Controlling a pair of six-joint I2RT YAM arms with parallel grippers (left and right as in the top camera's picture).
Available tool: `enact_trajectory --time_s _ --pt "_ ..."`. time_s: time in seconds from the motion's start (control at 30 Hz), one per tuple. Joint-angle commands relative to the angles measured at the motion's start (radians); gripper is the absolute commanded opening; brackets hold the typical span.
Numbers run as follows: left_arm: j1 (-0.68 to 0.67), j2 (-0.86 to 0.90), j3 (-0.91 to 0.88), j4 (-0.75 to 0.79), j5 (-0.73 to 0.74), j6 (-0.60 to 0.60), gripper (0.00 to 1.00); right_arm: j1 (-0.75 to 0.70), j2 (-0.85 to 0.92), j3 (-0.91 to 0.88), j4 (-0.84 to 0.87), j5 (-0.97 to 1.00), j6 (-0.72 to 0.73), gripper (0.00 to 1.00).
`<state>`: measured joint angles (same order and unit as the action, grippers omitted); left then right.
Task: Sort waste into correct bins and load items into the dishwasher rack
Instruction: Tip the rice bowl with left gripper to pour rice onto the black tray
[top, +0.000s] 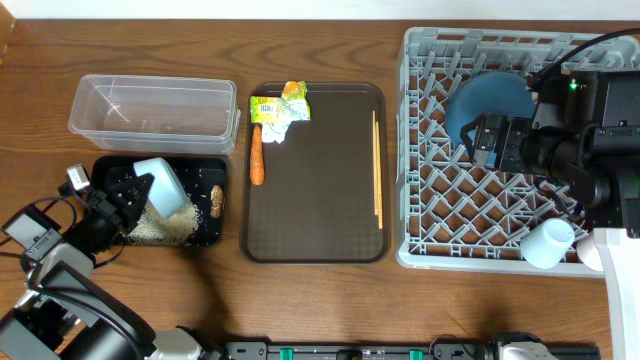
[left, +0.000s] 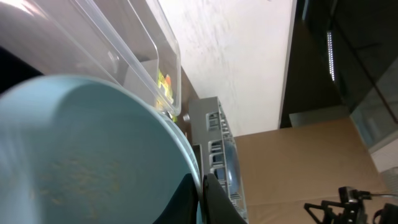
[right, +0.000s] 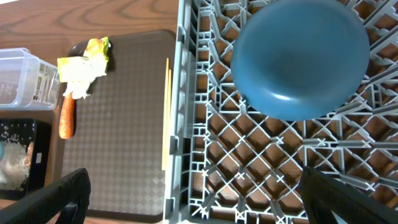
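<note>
Lower left, your left hand (top: 143, 190) is clamped on the smooth light blue cup (top: 165, 188). The cup is tilted over the shallow black tray (top: 105, 168), likely so the grainy rice (top: 160, 228) lands there beside the brown lump (top: 216, 200). Mid-frame, the tapered carrot (top: 256, 158), crumpled wrapper (top: 281, 108) and 2 thin chopsticks (top: 377, 170) lie on the textured serving tray (top: 320, 245). Upper right, your right hand (top: 478, 140) hangs spread apart over the lattice rack (top: 420, 150), beside the glossy dark blue bowl (top: 490, 100).
</note>
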<state>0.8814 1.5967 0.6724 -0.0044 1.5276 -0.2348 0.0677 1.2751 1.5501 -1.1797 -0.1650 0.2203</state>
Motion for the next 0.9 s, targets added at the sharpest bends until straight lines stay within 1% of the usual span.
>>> enact_trajectory --time_s 0.0,0.07,0.13,0.3,0.33,0.37,0.4,0.43,0.47,0.53,0.57,0.6,0.63,0.67,0.7,0.73,0.8,0.87 --pt "0.018 -0.015 -0.006 0.045 0.032 -0.105 0.06 -0.005 -0.005 0.000 0.001 -0.009 0.011 0.99" --pt "0.020 -0.015 -0.006 0.058 0.039 -0.113 0.06 -0.005 -0.005 0.000 0.000 -0.008 0.011 0.99" --pt "0.020 -0.013 -0.006 0.058 0.045 -0.159 0.06 -0.005 -0.005 0.000 0.000 -0.008 0.011 0.99" --pt "0.016 -0.008 -0.031 0.005 0.038 -0.169 0.06 -0.005 -0.006 0.000 -0.003 -0.008 0.011 0.99" --pt "0.017 -0.003 -0.033 -0.005 0.004 -0.206 0.06 -0.005 -0.006 0.000 -0.003 -0.008 0.011 0.99" --pt "0.024 0.008 -0.032 0.010 -0.033 -0.303 0.06 -0.005 -0.006 0.000 -0.002 -0.008 0.011 0.99" --pt "0.031 0.020 -0.032 0.060 -0.032 -0.394 0.06 -0.005 -0.006 0.000 -0.002 -0.008 0.011 0.99" --pt "0.035 0.029 -0.032 0.097 0.011 -0.457 0.06 -0.005 -0.006 0.000 -0.002 -0.008 0.011 0.99" --pt "0.034 0.031 -0.032 0.113 0.047 -0.461 0.06 -0.005 -0.006 0.000 -0.003 -0.008 0.011 0.99" --pt "0.033 0.023 -0.046 0.070 0.037 -0.424 0.07 -0.005 -0.006 0.000 -0.013 -0.008 0.011 0.99" --pt "0.033 0.025 -0.050 0.070 0.012 -0.426 0.06 -0.005 -0.006 0.000 -0.015 -0.008 0.011 0.99" --pt "0.036 0.028 -0.049 0.074 -0.015 -0.446 0.06 -0.005 -0.006 0.000 -0.014 -0.009 0.011 0.99" --pt "0.042 0.032 -0.047 0.092 -0.036 -0.497 0.06 -0.005 -0.006 0.000 -0.013 -0.008 0.011 0.99" --pt "0.050 0.035 -0.047 0.134 -0.035 -0.566 0.06 -0.005 -0.006 0.000 -0.013 -0.008 0.011 0.99" --pt "0.051 0.035 -0.047 0.166 -0.020 -0.604 0.06 -0.005 -0.006 0.000 -0.014 -0.008 0.011 0.99" --pt "0.050 0.035 -0.047 0.191 -0.001 -0.608 0.06 -0.005 -0.006 0.000 -0.015 -0.008 0.011 0.99" --pt "0.049 0.038 -0.048 0.202 0.016 -0.575 0.06 -0.005 -0.006 0.000 -0.018 -0.008 0.010 0.99" --pt "0.051 0.044 -0.046 0.240 0.043 -0.579 0.06 -0.005 -0.006 0.000 -0.014 -0.008 0.011 0.99"
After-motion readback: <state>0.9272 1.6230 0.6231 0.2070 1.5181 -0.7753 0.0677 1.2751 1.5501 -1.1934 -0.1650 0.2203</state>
